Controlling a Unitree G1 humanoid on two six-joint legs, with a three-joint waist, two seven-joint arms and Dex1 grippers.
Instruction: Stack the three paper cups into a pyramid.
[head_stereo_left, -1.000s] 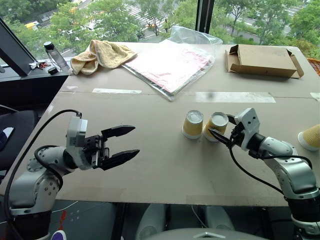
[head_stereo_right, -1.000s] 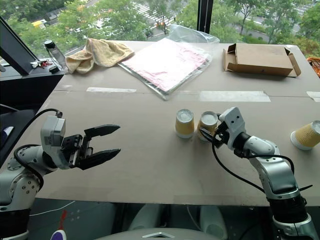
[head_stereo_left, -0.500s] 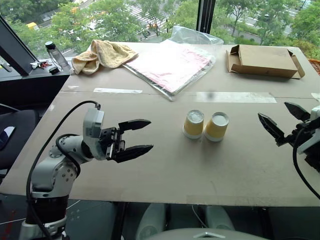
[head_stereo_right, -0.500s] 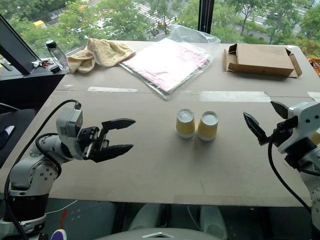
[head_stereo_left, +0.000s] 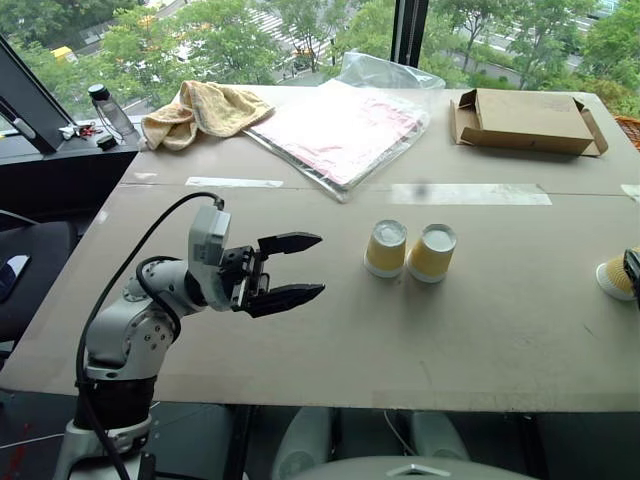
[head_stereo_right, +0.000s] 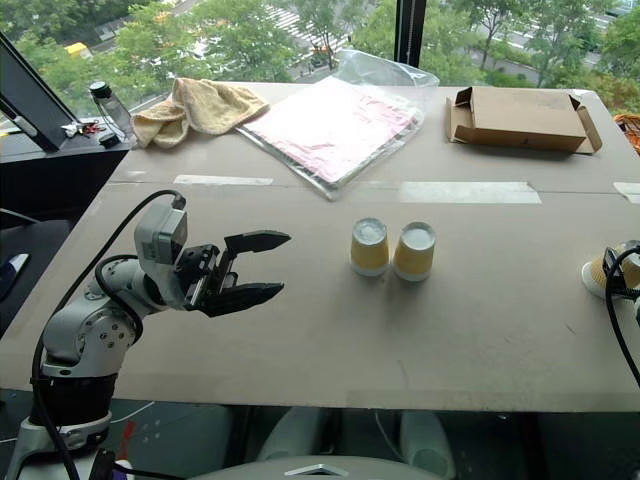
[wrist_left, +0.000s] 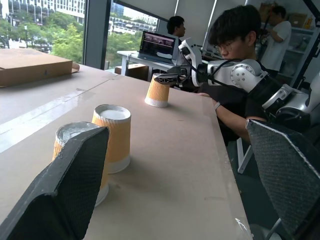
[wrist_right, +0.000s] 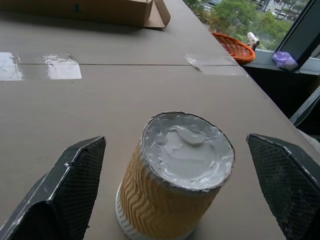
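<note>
Plain unmarked paper cups (head_stereo_left: 410, 250), no legible writing, left claw (head_stereo_left: 305, 268) apart, right claw (wrist_right: 175, 190) apart

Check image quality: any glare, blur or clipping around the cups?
Head views: daylight, glare on the tape strip, soft shadows; third cup cut by the frame edge. Left wrist view: own fingers blurred, paired cups fairly sharp. Right wrist view: lone cup sharp, no glare.

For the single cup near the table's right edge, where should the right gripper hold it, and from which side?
Probably the ribbed wall of the third cup, mid-height, one finger on each side. It stands upside down, narrow base up, and the open right gripper already faces it level.
</note>
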